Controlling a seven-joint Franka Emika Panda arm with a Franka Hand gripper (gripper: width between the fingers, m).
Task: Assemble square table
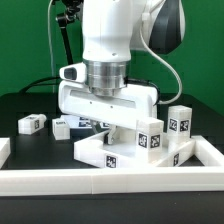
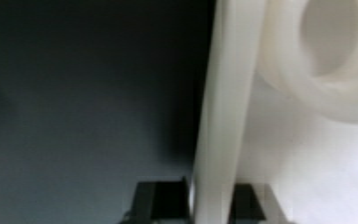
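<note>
- Exterior view, risk first: the gripper (image 1: pixel 110 126) is low at centre with an upright near leg (image 1: pixel 150 136) just beside it on the exterior view's right. Any swing that way prob knocks the leg over.
- Second risk: the tabletop slab (image 1: pixel 128 154) sits close to the front rail wall (image 1: pixel 100 182), so a drag fwd could jam it vs the rail.
- Position: the slab is on the dark bench (image 1: pixel 20 106), right under and in front of the gripper, with one fingertip inside its rim and the other hidden behind it. Can't tell if it's flat or tipped.
- Other legs: a far leg (image 1: pixel 180 122) stands further to the exterior view's right. The outer left leg (image 1: pixel 30 123) and inner left leg (image 1: pixel 62 126) are well apart from the action.
- Wrist view, risk: the grip is on a thin edge only. Looks to me like the slab could pivot or slip out if lifted fast, w/ most of its weight off to one side.
- Position: the slab (image 2: pixel 226 100) is seen from above, its raised rim a narrow white strip running straight btwn the dark fingertips (image 2: pixel 163 205).
- The gripper (image 2: pixel 213 205) looks clamped on that edge, pads against both sides of the rim.
- A rounded recess (image 2: pixel 327 60) shows on one face, blurry.
</note>
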